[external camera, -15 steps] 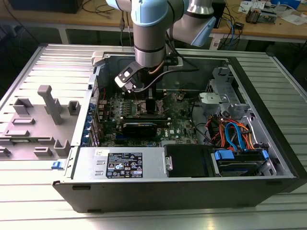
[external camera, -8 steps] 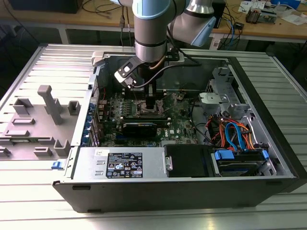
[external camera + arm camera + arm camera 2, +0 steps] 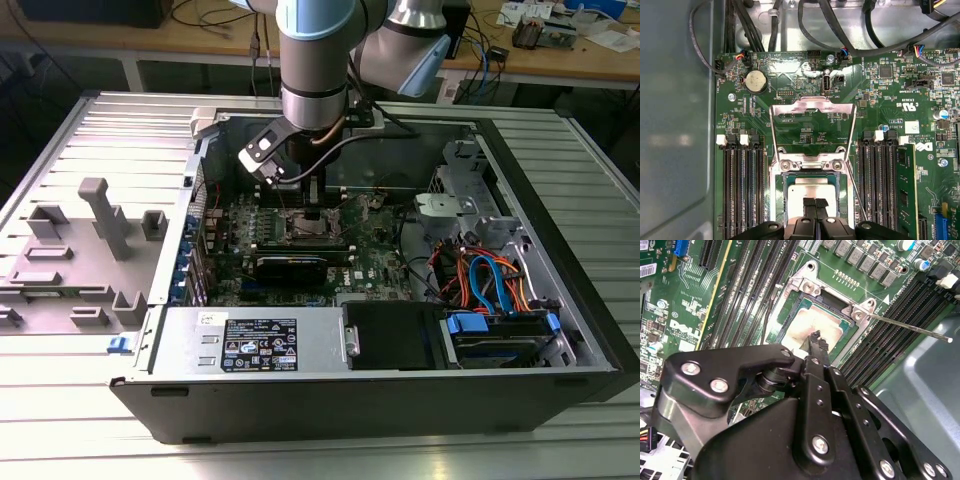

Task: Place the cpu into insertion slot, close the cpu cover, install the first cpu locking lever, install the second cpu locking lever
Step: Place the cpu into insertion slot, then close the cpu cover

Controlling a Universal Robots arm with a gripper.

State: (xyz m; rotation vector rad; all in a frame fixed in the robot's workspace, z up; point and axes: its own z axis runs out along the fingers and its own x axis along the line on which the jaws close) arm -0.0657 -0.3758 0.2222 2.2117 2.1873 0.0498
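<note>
PC case on bench: cpu in insertion slot, cpu cover up for access, gripper pinched together above slot.

**One wide look, two close looks from the wrist**

The exterior view stands high and off the open computer case. It looks down aslant over the whole case on the desk, with the arm reaching in from the far side. The first wrist view faces straight down on the green board, close, past the tool. The second wrist view looks aslant from behind the tool, closer in. Both wrist views share the chip and the memory slots beside it.
</note>
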